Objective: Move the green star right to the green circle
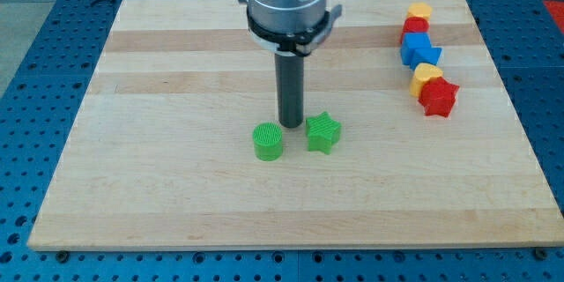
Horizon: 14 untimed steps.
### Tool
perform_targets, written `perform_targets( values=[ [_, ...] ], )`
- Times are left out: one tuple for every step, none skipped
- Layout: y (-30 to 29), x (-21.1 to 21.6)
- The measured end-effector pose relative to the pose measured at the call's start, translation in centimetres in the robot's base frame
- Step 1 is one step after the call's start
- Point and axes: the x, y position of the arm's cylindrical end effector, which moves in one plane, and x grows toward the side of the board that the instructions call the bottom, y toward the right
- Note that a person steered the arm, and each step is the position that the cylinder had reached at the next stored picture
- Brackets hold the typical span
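The green star (322, 132) lies on the wooden board (176, 194) just right of centre. The green circle (268, 141), a short cylinder, stands a little to the star's left with a small gap between them. My tip (292, 124) rests on the board just above that gap, between the two green blocks and slightly toward the view's top. It is close to both, and I cannot tell if it touches either.
At the view's upper right several blocks stand in a column: a yellow block (419, 10), a red block (415, 26), a blue block (419, 49), another yellow block (426, 77) and a red star (439, 97).
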Motion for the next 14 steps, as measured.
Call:
perform_targets(
  values=[
    [4.5,1.4],
    [10.5,1.4],
    [9.5,0.5],
    [4.5,-0.9],
    [1.9,-0.3],
    [1.9,2.2],
    [1.9,4.3],
    [4.6,5.2],
    [10.0,5.2],
    [14.8,5.2],
    [17.5,5.2],
    [17.5,6.8],
    [17.5,9.7],
    [18.6,11.3]
  ],
)
